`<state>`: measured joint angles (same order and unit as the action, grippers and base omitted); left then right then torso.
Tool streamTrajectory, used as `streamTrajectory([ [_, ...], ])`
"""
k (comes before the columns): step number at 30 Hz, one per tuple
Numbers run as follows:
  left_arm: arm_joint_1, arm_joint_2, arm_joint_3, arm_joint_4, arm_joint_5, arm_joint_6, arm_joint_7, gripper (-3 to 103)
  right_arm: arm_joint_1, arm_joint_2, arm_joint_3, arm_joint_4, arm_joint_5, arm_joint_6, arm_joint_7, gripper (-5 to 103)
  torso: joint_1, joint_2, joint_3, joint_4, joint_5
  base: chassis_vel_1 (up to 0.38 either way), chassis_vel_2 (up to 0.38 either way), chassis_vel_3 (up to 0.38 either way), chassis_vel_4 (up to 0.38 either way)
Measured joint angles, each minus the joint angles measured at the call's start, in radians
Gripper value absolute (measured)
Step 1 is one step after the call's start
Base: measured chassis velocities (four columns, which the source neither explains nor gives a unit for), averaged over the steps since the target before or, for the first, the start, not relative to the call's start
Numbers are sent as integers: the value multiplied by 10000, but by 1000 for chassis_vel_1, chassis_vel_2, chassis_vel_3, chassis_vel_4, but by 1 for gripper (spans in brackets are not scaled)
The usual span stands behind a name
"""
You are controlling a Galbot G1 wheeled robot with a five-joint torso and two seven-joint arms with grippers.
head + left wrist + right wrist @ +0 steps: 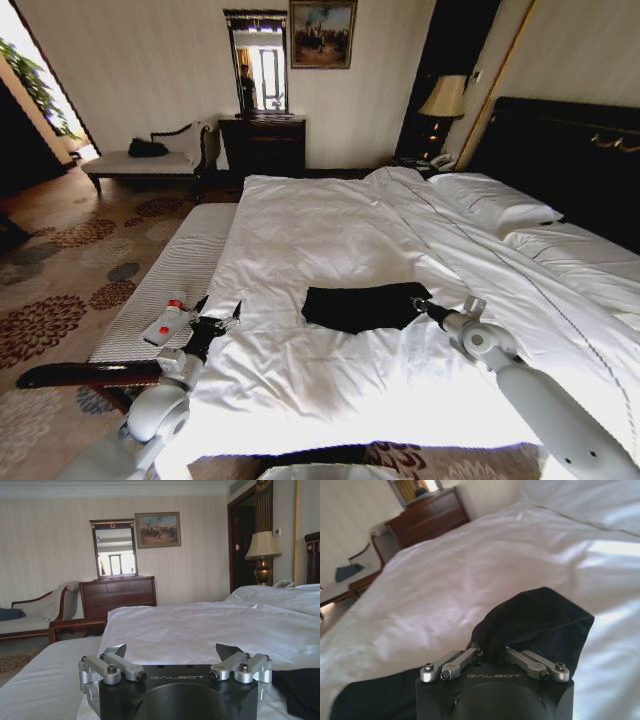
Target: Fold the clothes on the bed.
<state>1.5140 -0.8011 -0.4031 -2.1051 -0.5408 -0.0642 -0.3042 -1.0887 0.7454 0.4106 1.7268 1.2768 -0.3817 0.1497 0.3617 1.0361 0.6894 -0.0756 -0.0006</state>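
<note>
The clothes [360, 306], a black garment, lie bunched into a wide strip on the white bed [330, 230], near its foot. My right gripper [418, 301] is at the garment's right end, shut on a raised fold of the black fabric [535, 620]. In the right wrist view the right gripper [490, 651] has cloth pinched between its inward-angled fingers. My left gripper [222, 312] hovers open over the bed's left edge, apart from the garment and holding nothing. In the left wrist view the left gripper [172, 650] has its fingers spread wide, and the black cloth [300, 690] lies off to one side.
A grey-striped bench [170, 280] runs along the bed's left side with a small white device [165, 322] on it. Pillows [495, 200] and a dark headboard [570, 150] are at far right. A dresser [262, 145] and a chaise [140, 160] stand by the far wall.
</note>
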Motion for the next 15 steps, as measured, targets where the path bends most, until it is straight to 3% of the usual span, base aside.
streamTrajectory([
  [11, 203, -107, -137, -33, 48, -23, 11, 100, 1084, 270, -1512, 1366, -530, -117, 403, 5, 0, 0, 0, 1, -2, 0, 0, 0, 0],
  [15, 466, -123, -369, -73, 75, -59, 60, 100, 1385, 624, -2249, 1194, -1231, -127, 299, 5, -1, 1, 0, -1, 0, 0, 0, 0, 0],
])
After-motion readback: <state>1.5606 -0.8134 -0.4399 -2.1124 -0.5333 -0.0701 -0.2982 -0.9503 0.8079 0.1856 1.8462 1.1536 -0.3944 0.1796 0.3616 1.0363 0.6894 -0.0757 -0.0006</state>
